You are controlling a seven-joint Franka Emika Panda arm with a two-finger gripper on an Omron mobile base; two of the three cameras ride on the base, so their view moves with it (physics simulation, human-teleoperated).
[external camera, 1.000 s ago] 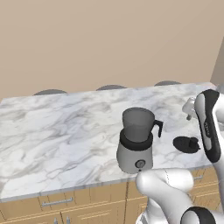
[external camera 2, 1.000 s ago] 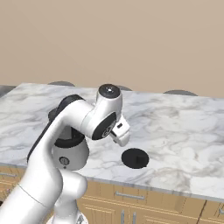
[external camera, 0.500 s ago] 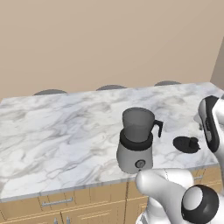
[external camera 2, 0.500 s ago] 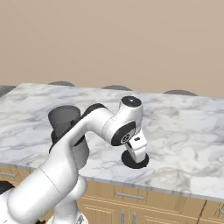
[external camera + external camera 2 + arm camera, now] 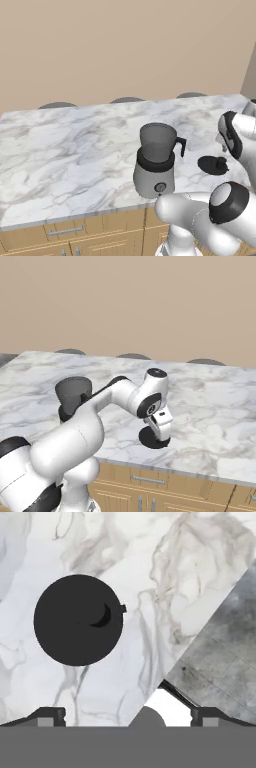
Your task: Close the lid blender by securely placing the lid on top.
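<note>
The blender (image 5: pixel 155 161) stands near the front of the marble counter: grey motor base with a small front knob, black collar, smoky open jar (image 5: pixel 73 393) with a side handle. The lid (image 5: pixel 213 165), a flat black round cap with a short knob, lies on the counter to the blender's right, close to the front edge. My gripper (image 5: pixel 164 435) hangs pointing down just above the lid (image 5: pixel 149 439), partly covering it. In the hand view the lid (image 5: pixel 78 619) sits left of centre, while the fingertips (image 5: pixel 50 714) stand far apart. The gripper (image 5: pixel 128 716) is open and holds nothing.
The marble counter (image 5: pixel 70 150) stretches wide to the left of the blender. Its front edge runs close by the lid, with grey floor (image 5: pixel 222 654) beyond it in the hand view. Wooden drawers (image 5: pixel 150 491) sit below. A beige wall stands behind the counter.
The arm has swung right and down, bringing the gripper from mid-air over the counter to just above the lid. Blender and lid have not moved.
</note>
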